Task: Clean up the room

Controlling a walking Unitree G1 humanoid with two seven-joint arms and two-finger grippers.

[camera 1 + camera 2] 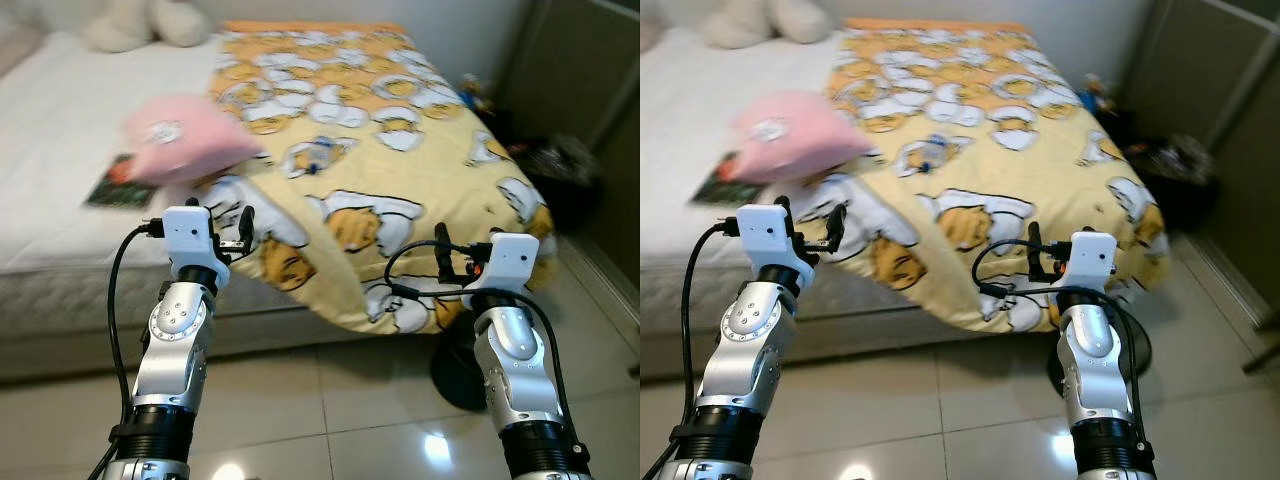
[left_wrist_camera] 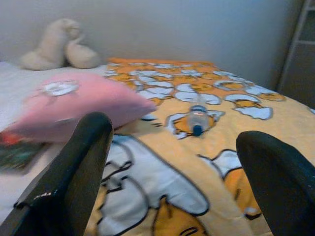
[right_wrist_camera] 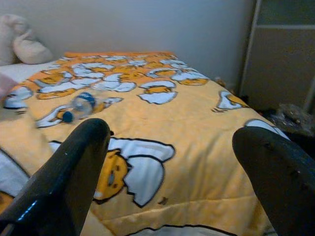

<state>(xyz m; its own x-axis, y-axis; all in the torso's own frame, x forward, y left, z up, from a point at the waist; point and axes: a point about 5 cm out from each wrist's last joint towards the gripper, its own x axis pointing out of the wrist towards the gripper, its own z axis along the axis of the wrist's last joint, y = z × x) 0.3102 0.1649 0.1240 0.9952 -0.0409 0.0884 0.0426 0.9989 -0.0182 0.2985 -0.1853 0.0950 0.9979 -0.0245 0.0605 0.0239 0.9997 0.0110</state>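
Facing the bed's foot edge, I hold the left gripper (image 2: 177,172) and right gripper (image 3: 172,167) raised, jaws apart, a clear plastic bottle (image 2: 198,119) lying mid-quilt beside a pink cushion (image 1: 185,138).

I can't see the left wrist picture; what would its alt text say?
Two open black fingers frame a bed covered by a yellow cartoon-print blanket, with a clear plastic bottle with a blue cap lying on it. A pink pillow lies beside the bottle, and a cream plush toy sits by the wall.
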